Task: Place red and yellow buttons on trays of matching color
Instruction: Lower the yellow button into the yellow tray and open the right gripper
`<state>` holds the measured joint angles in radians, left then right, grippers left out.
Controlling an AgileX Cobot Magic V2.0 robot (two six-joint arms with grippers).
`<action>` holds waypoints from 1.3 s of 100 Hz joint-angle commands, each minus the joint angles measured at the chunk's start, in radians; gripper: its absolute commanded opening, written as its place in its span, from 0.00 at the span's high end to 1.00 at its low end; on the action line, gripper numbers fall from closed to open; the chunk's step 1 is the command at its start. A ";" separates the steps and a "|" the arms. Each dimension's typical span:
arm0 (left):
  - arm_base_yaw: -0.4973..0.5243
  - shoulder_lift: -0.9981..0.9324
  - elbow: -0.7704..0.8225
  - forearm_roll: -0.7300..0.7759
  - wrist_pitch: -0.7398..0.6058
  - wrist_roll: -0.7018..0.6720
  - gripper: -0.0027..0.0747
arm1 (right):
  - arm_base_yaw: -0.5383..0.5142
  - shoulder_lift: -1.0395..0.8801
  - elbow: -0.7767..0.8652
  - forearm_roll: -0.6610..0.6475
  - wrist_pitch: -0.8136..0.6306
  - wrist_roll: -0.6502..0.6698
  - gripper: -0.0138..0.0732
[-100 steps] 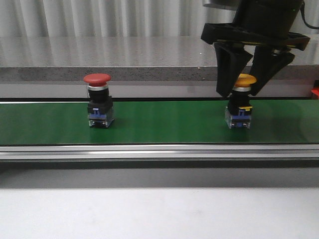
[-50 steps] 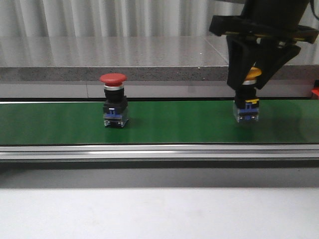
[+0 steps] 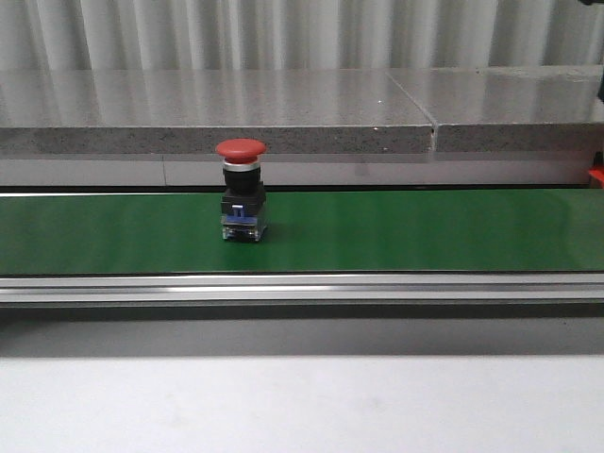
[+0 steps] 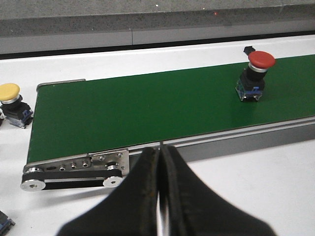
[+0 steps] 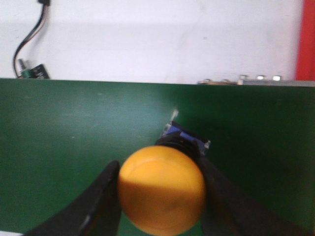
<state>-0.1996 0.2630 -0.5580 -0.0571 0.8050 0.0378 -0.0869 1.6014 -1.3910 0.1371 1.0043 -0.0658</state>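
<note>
A red button point(image 3: 241, 189) stands upright on the green belt point(image 3: 425, 231), left of its middle; it also shows as the red button point(image 4: 256, 76) in the left wrist view. My right gripper point(image 5: 160, 169) is shut on a yellow button point(image 5: 162, 191) and holds it above the belt point(image 5: 64, 137). This gripper is out of the front view. My left gripper point(image 4: 160, 152) is shut with nothing in it, over the white table in front of the belt's end. Another yellow button point(image 4: 11, 98) stands on the table beside that end. No tray shows clearly.
A red strip point(image 5: 306, 39) lies past the belt's long side; I cannot tell whether it is a tray. A small red part point(image 3: 596, 175) shows at the front view's right edge. A cable and plug point(image 5: 32, 64) lie on the white table. A grey stone ledge point(image 3: 283, 113) runs behind the belt.
The red button has ridden rightward on the belt. My right gripper closed on the yellow button and carried it up and rightward out of the front view.
</note>
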 commanded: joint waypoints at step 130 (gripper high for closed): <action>-0.006 0.011 -0.025 -0.013 -0.072 0.001 0.99 | -0.452 0.018 0.335 0.014 -0.373 0.185 0.33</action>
<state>-0.1996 0.2630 -0.5580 -0.0571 0.8050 0.0378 -0.5316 1.6493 -1.0340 0.1431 0.6659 0.1179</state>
